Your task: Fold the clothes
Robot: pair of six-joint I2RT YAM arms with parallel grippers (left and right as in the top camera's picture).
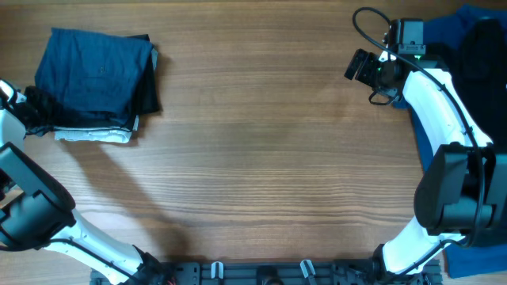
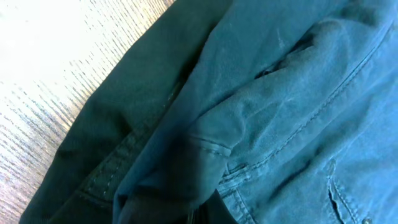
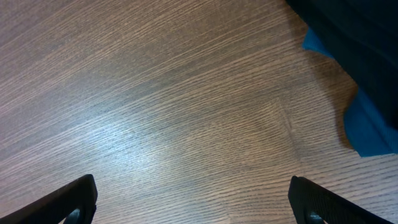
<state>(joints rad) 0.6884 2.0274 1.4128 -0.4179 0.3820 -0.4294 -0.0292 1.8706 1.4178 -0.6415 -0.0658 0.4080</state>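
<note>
Resting: left claw (image 1: pixel 33 111) together at stacked clothes (image 1: pixel 99 79) | right claw (image 3: pixel 199 202) apart over table (image 1: pixel 261 158)

I read the desk (image 1: pixel 269 158) on the overhead feed as a mid-brown wood-grain top, its grain running left to right across my view. A soft, darker shadow lies over its lower left part. Along the near edge, at the bottom of the frame, sits a dark strip (image 1: pixel 238 277) carrying two small pale clips (image 1: pixel 218 269), set near each other; I can't make out their exact shape. On my right wrist feed the same wood fills most of the frame, grain slanting, with a pale sheen of reflected light left of centre. On my left wrist feed only the upper left corner shows wood, washed out bright.
</note>
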